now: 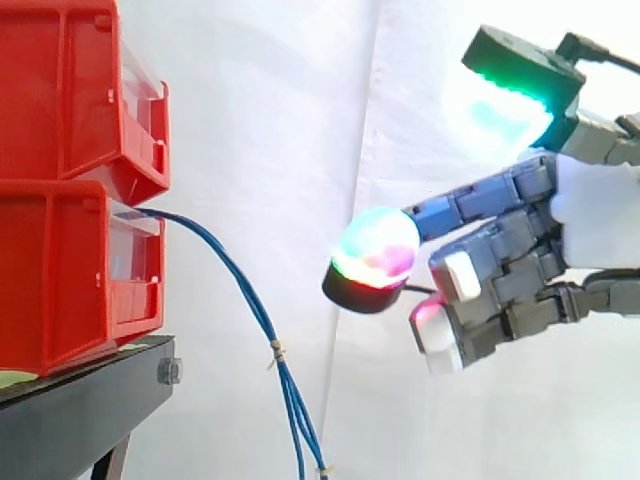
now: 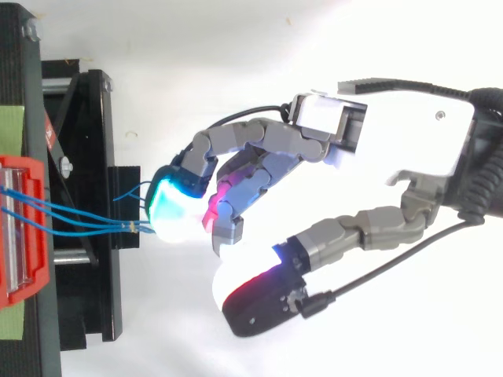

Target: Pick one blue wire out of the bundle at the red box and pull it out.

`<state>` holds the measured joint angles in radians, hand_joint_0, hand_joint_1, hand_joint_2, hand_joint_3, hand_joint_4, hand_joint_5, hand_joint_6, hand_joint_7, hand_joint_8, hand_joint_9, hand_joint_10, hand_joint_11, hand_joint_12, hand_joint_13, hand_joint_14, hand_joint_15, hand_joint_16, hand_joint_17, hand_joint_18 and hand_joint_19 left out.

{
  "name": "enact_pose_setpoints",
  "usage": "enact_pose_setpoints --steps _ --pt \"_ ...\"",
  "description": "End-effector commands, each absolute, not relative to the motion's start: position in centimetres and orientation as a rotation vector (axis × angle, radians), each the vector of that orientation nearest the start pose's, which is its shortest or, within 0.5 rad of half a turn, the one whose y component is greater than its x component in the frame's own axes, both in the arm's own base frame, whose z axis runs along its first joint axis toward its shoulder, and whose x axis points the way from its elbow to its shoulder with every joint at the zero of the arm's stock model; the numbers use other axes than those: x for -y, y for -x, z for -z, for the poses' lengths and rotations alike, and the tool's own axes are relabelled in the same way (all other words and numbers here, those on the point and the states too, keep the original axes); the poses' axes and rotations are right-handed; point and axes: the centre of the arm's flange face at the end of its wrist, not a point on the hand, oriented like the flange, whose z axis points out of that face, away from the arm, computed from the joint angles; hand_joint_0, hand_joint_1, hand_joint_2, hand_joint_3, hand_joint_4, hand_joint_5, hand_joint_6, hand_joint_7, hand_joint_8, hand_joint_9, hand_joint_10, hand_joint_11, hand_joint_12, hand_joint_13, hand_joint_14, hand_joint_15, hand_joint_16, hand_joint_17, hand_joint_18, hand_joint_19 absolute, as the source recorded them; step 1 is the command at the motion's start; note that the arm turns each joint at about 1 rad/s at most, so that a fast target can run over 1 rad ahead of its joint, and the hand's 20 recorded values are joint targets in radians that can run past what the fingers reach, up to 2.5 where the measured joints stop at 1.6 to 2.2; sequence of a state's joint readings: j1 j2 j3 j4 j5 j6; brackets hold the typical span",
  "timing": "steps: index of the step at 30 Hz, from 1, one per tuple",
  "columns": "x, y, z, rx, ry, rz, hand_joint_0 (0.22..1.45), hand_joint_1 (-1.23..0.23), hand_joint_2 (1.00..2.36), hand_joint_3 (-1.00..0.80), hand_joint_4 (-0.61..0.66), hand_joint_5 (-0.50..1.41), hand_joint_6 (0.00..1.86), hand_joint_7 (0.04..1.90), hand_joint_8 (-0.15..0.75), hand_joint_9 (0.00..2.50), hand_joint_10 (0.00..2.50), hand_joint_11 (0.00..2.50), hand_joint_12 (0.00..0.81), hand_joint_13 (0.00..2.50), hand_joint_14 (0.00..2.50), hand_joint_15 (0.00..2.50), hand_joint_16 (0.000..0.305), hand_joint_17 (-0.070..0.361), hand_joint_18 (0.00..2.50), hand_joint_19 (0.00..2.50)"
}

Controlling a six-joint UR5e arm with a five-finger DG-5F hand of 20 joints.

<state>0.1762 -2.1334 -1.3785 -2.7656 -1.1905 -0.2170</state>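
A bundle of thin blue wires (image 1: 245, 290) comes out of the lower red box (image 1: 60, 270) and droops down to the right, bound by small ties. In the top view the wires (image 2: 78, 216) run from the red box (image 2: 16, 236) across the black stand. My hand (image 1: 600, 220) hangs to the right of the bundle, level with the lower box. It is open, its fingers loosely bent and the thumb spread wide, with nothing in it. The foremost glowing fingertip (image 1: 378, 245) points at the wires with a clear gap in the side view. From above, that fingertip (image 2: 173, 208) sits just past the bundle's tie.
A second red box (image 1: 60, 90) is stacked on the lower one. Both rest on a black stand (image 1: 80, 410) at the left. A white curtain hangs behind. The wires trail down past the bottom edge of the side view.
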Motion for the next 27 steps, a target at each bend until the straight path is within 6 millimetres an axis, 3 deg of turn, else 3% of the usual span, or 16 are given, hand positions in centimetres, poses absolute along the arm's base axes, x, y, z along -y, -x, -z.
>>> enact_pose_setpoints --steps 1,7,9,10,13,27 --pt "5.3 -70.2 -27.8 -1.176 -1.182 -0.896 0.54 -0.65 1.00 -0.50 0.34 -0.12 0.50 0.91 0.321 0.89 0.01 0.74 0.425 0.77 0.02 0.55 0.049 0.111 0.52 0.48" --pt "5.7 -70.9 -24.5 -1.192 -1.193 -0.875 0.54 -0.65 1.00 -0.49 0.35 -0.12 0.50 0.91 0.325 0.89 0.01 0.72 0.424 0.77 0.02 0.55 0.049 0.111 0.52 0.48" --pt "5.5 -72.1 -24.0 -1.155 -1.171 -0.902 0.54 -0.65 1.00 -0.50 0.35 -0.12 0.50 0.91 0.326 0.89 0.01 0.72 0.424 0.77 0.02 0.55 0.049 0.111 0.52 0.48" --pt "5.0 -73.7 -23.4 -1.120 -1.145 -0.926 0.54 -0.65 1.00 -0.49 0.35 -0.12 0.50 0.90 0.325 0.89 0.01 0.73 0.424 0.77 0.02 0.55 0.049 0.111 0.52 0.49" --pt "4.6 -74.7 -22.4 -1.116 -1.132 -0.930 0.54 -0.65 1.00 -0.49 0.35 -0.12 0.50 0.91 0.327 0.89 0.01 0.73 0.423 0.77 0.02 0.55 0.049 0.111 0.52 0.49" --pt "3.6 -75.5 -19.6 -1.126 -1.130 -0.937 0.54 -0.63 1.00 -0.48 0.36 -0.12 0.50 0.90 0.332 0.93 0.01 0.72 0.419 0.80 0.02 0.54 0.049 0.111 0.55 0.49"
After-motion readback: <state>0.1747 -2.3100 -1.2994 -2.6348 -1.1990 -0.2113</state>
